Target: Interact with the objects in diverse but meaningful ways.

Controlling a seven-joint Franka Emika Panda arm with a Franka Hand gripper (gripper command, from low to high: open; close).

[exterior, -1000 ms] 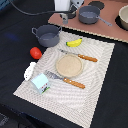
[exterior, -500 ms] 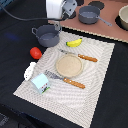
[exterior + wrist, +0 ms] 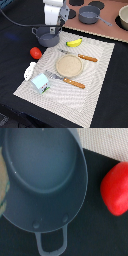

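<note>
A grey two-handled pot stands on the dark table beside the placemat. My gripper hangs just above its far rim, jaws apart and empty. In the wrist view the pot fills most of the picture, empty, with the red tomato beside it. In the exterior view the tomato lies near the pot, the yellow banana on the mat's far edge. The white object and pale carton sit at the mat's left side.
A round wooden plate sits mid-mat with a wooden-handled knife and fork either side. At the back, a toy stove top carries a grey saucepan and a bowl.
My gripper has moved from the back of the table toward the exterior view's left and down, and is now over the pot. The objects have not moved.
</note>
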